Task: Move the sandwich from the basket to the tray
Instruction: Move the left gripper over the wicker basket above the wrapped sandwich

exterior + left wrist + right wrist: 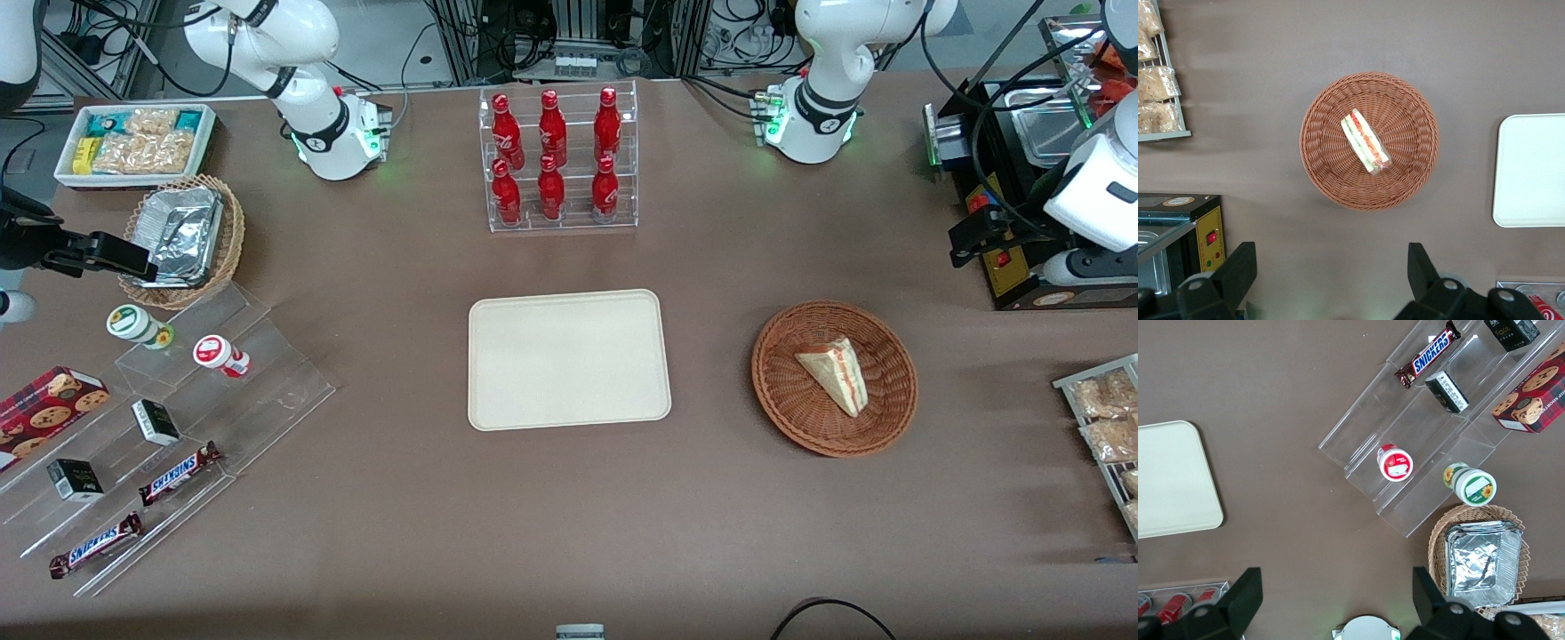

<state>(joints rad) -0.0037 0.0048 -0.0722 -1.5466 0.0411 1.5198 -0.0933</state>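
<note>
**Sandwich Waits in the Basket, Tray Has Nothing on It**

Front view: The sandwich (834,373) lies in the round brown basket (782,400) on the desk (569,533). Its thin tip points to about 5 o'clock and its striped cut edge faces about 3 o'clock. The flat cream tray (569,359) sits in the middle of the desk, at 9 o'clock from the basket, near it but not touching. Nothing lies on the tray. A clear rack of red bottles (558,158) stands at 12 o'clock from the tray, farther from the camera. The working arm is up near the desk's edge at its own end, and its gripper can be made out here.

Left wrist view: The gripper (1331,280) hangs high over the desk and holds nothing. Its two black fingers (1238,267) are spread wide apart. The basket lies at about 12 o'clock from it, with the sandwich in the middle, red and green stripes facing up. A corner of the tray shows at 3 o'clock from the basket.

Right wrist view: This camera sees a corner of the tray, bare too.

So no step is done yet. I think the gripper must go down, grab the sandwich, lift it, carry it over and set it on the tray.
</note>
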